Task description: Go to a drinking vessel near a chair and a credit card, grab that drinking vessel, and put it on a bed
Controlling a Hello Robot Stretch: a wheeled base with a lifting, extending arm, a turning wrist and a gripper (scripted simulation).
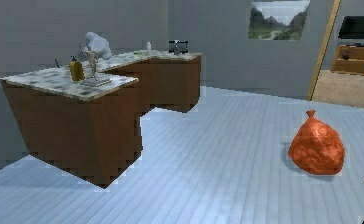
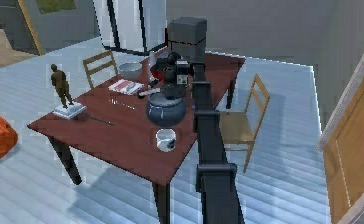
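Note:
A dark red wooden table [image 2: 90, 135] stands in the arm side view. Near its front edge sits a small pale cup-like vessel [image 2: 165, 139]. Just behind the cup is a round dark pot [image 2: 167, 107]. The arm [image 2: 212, 160] rises from the bottom edge over the table's right part. My gripper [image 2: 170, 72] is at the far end, above the table's far side, with small dark items behind it. I cannot tell whether it holds anything. One wooden chair [image 2: 252, 112] stands at the table's right side, another [image 2: 98, 67] at its far left.
A small brown statue [image 2: 62, 88], flat stacked items [image 2: 126, 88] and a bowl [image 2: 131, 68] share the table. A white fridge [image 2: 130, 22] and a dark box [image 2: 187, 35] stand behind. Ahead are an L-shaped kitchen counter [image 1: 85, 100], an orange bag [image 1: 316, 145] on the floor, and a doorway [image 1: 350, 60].

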